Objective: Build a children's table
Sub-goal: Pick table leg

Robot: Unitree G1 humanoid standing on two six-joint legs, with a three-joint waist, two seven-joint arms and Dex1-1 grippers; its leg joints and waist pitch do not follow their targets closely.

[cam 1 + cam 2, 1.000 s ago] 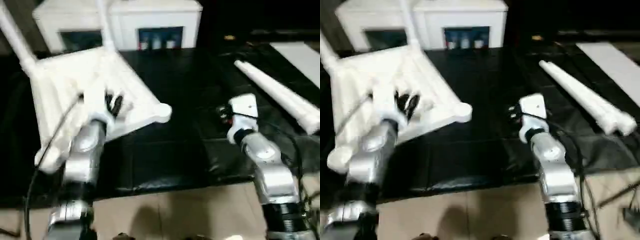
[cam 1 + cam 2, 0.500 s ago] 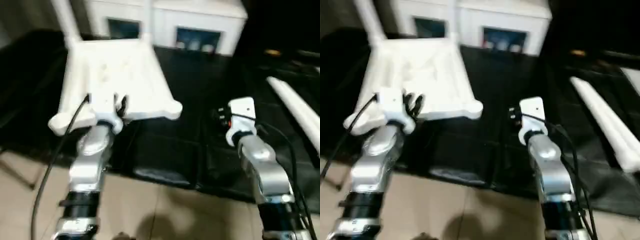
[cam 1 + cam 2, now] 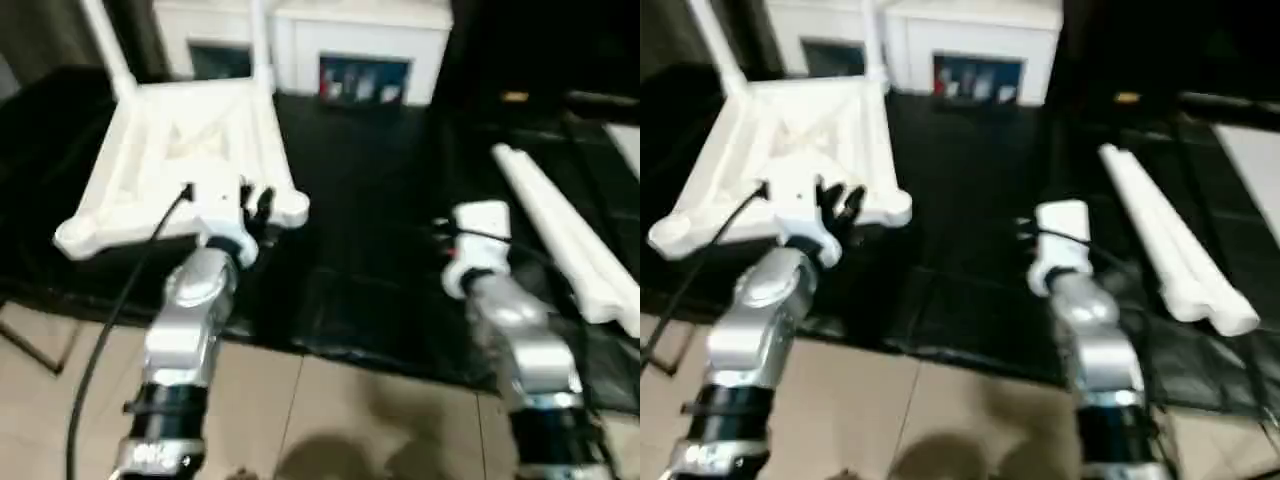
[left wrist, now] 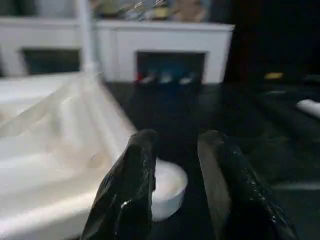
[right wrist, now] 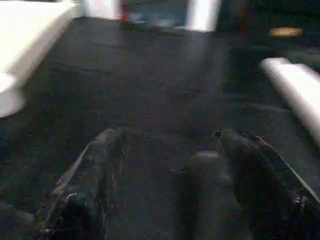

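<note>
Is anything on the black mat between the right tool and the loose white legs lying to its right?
Nothing visible. The right tool is open over bare black mat, and the loose legs lie on the mat to its right with no object in the gap between them.

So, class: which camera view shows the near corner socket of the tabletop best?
The left wrist view: the corner socket sits close up beyond the left gripper. Both eye views show it smaller, beside that gripper. The right wrist view catches a white corner at its edge.
</note>
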